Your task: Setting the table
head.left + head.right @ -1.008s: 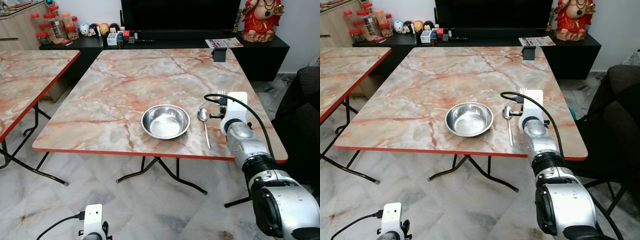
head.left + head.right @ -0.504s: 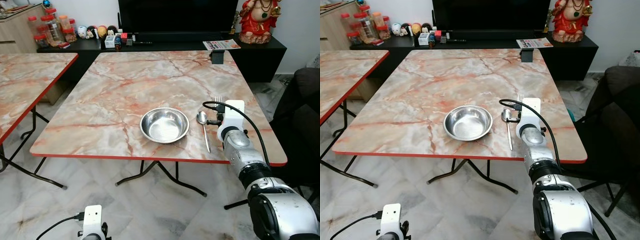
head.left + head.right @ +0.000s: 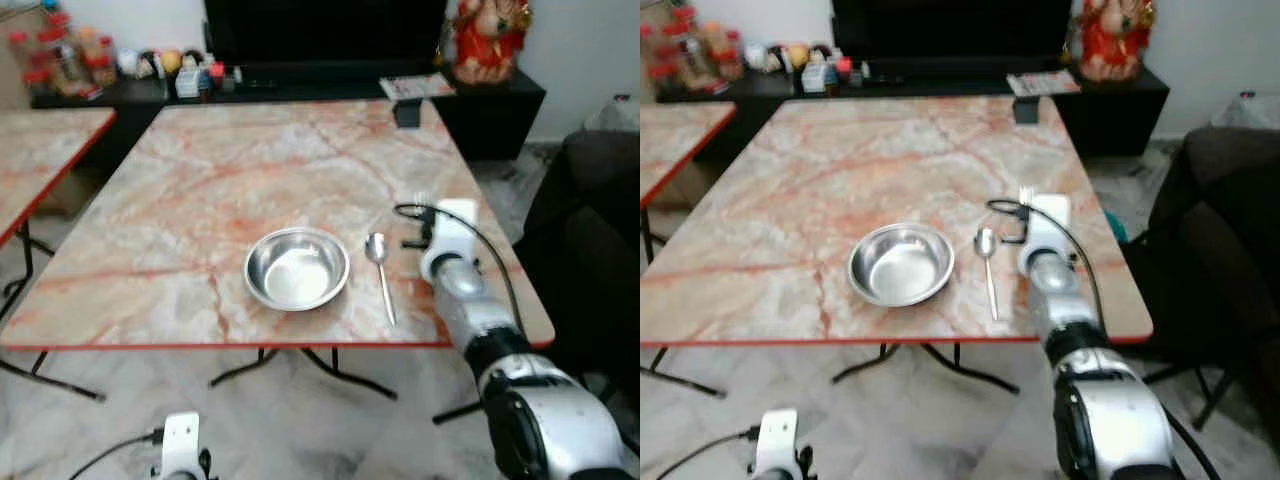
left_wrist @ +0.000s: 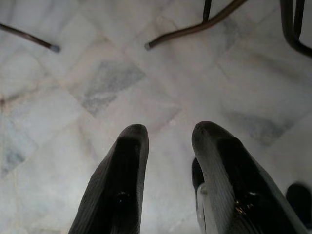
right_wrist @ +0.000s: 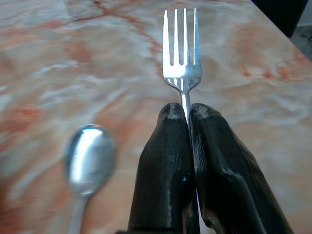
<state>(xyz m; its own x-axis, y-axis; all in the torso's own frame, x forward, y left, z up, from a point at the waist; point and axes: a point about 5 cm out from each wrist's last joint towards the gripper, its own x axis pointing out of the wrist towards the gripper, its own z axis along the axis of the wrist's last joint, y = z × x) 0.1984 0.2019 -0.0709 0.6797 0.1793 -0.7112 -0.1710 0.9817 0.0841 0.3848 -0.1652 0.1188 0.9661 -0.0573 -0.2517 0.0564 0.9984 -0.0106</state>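
A steel bowl (image 3: 296, 267) sits near the front edge of the marble table (image 3: 250, 170). A spoon (image 3: 380, 270) lies just right of it, bowl end away from me. My right gripper (image 5: 187, 114) is shut on a steel fork (image 5: 181, 53), tines pointing away over the table to the right of the spoon (image 5: 87, 158). In the left eye view the fork's tines (image 3: 422, 199) peek out beyond the right wrist. My left gripper (image 4: 168, 139) hangs low over the floor with its fingers apart and nothing between them.
A second marble table (image 3: 40, 150) stands at the left. Behind the table runs a dark cabinet with jars (image 3: 55, 55), small items and a red figurine (image 3: 485, 40). A small black box (image 3: 406, 113) sits at the table's far edge. A dark sofa (image 3: 590, 220) is at the right.
The camera has shifted, so the table sits further left and lower in view, with some blur. My right arm with the fork stays beside the spoon.
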